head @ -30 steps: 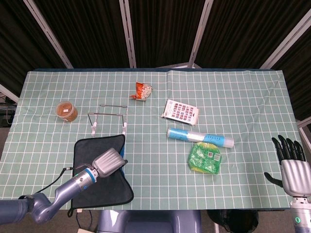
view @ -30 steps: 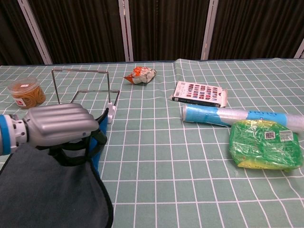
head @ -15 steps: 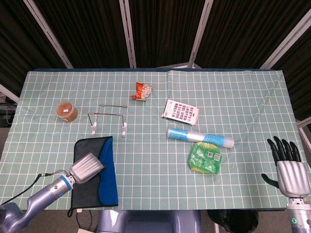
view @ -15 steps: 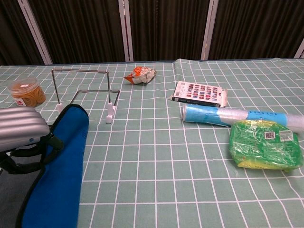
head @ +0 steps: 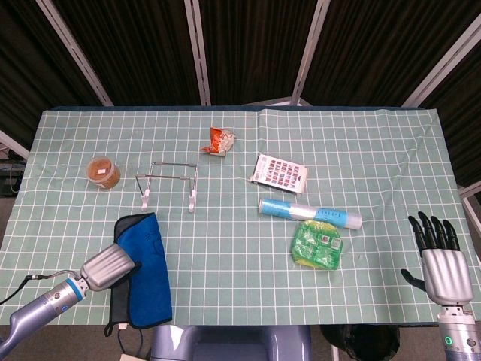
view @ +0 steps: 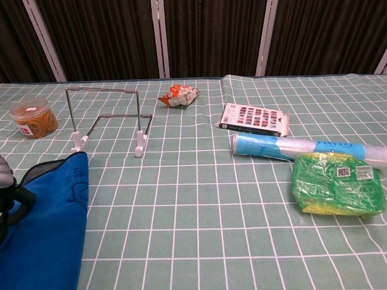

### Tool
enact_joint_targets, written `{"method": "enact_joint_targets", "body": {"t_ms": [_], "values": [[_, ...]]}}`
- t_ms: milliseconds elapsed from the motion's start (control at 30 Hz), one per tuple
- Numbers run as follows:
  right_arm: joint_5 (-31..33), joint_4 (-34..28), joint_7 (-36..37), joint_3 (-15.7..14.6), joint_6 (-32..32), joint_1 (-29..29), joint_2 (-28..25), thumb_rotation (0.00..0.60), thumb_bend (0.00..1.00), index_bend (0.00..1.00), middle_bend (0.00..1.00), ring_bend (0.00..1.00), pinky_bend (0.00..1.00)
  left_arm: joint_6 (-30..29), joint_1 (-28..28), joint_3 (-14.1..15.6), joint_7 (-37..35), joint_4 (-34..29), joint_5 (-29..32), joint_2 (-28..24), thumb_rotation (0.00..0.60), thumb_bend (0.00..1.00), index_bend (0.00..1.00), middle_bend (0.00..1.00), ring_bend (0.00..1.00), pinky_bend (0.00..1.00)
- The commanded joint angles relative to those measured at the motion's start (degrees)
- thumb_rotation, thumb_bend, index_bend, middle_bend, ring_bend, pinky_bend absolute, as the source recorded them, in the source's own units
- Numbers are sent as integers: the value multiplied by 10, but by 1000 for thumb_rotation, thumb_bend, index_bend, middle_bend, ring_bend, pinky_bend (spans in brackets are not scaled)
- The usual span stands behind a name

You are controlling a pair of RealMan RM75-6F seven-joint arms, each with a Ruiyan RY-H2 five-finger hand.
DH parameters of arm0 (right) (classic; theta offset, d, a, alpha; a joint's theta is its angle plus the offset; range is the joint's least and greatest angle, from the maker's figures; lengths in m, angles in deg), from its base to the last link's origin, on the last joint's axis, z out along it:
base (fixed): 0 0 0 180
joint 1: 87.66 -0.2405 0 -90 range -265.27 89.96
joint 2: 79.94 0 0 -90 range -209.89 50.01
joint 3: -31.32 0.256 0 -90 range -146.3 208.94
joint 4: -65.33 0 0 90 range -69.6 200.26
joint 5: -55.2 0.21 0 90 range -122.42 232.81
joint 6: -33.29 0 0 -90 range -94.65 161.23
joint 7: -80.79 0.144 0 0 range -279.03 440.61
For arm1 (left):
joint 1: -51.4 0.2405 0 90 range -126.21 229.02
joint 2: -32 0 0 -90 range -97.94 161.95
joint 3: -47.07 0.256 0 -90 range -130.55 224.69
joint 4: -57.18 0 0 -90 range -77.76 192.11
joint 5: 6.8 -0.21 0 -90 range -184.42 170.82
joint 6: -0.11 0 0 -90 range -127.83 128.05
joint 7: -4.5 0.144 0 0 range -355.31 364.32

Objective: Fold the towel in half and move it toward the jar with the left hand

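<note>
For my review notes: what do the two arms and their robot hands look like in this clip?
The left robot hand has a ribbed silver-grey back, a blue wrist band, a grey-blue forearm and a thin dark cable trailing beside it. The right robot hand has a silver-grey ribbed back with black fingers, on a grey wrist bearing a small ring-shaped mark.

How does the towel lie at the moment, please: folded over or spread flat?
Folded over. In the head view the towel shows its blue face doubled over the dark layer, whose edge shows along the left side beside the left robot hand.

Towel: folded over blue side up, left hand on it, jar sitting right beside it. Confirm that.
Wrong on the jar. The head view shows the jar well apart from the towel, up beyond it. The rest holds: blue side up, left hand on it.
</note>
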Motion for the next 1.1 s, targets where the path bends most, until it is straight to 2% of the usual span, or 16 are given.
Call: {"method": "enact_joint_targets", "body": {"t_ms": [33, 567, 1100], "values": [[-1, 0, -1, -1, -1, 0, 0, 600, 0, 0, 0, 0, 0, -6, 7, 6, -15, 13, -7, -6, 600, 688, 732, 904, 902, 1000], [-7, -3, -6, -3, -4, 2, 2, 600, 0, 0, 0, 0, 0, -9, 25, -5, -8, 72, -16, 5, 600, 691, 746, 904, 899, 1000], [-6, -4, -6, -3, -3, 2, 2, 600, 0, 0, 0, 0, 0, -10, 33, -19, 1, 100, -22, 22, 600, 692, 744, 904, 895, 1000]]}}
